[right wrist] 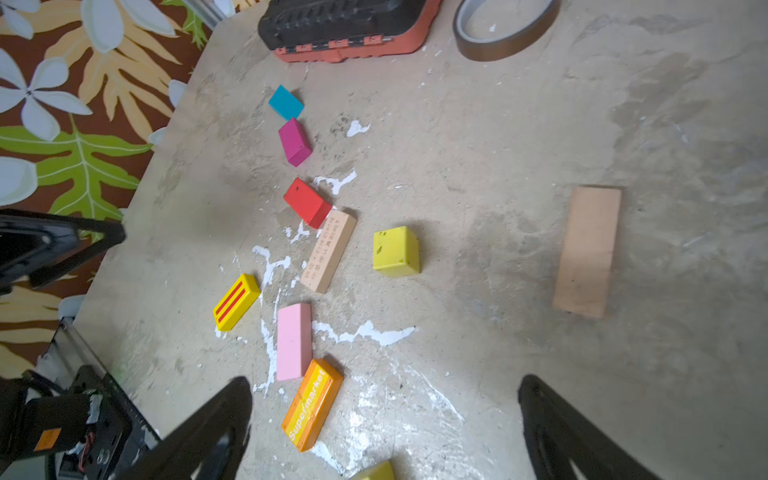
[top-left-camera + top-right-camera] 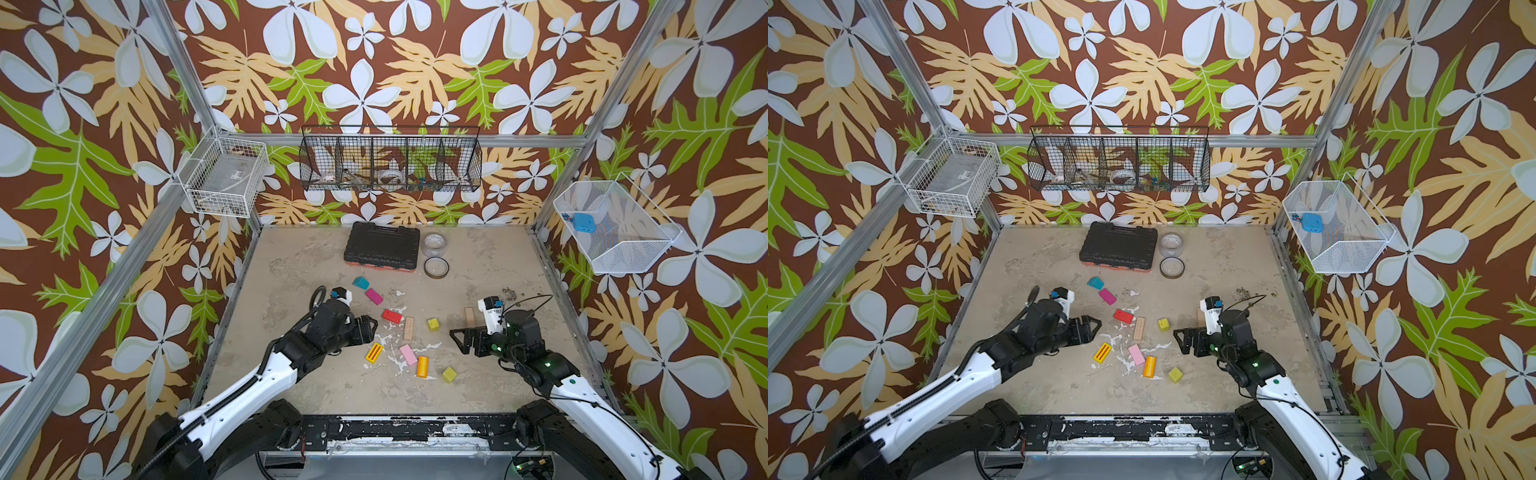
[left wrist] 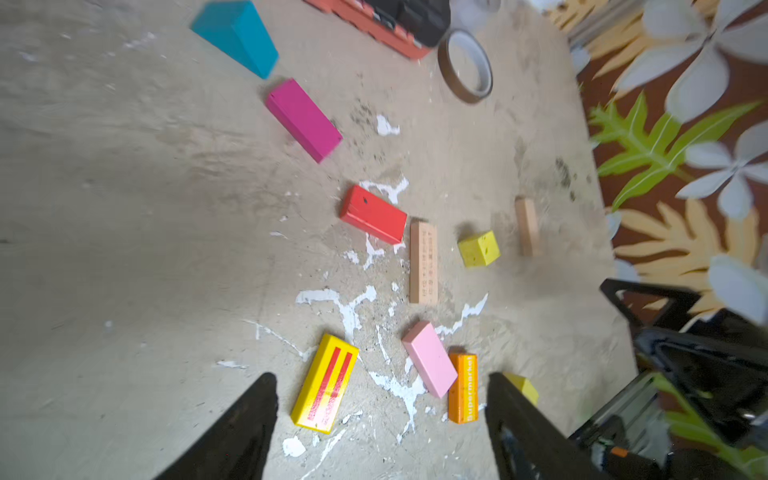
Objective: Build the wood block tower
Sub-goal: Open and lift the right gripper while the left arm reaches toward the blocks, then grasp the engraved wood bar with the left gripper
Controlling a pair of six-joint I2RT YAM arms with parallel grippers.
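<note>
You can read the orange block [image 1: 312, 405] lettering only in wrist views. Left gripper [image 3: 381, 376] and right gripper [image 1: 385, 379] stand apart, empty; near table [image 2: 332, 390] strip bare.

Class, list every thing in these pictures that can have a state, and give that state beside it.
left end effector, open, empty.
right end effector, open, empty.
tool case, shut.
wood blocks, loose on the table, none stacked.
yellow striped block, lying flat, stripes up.
brown tape roll, lying flat.
</note>
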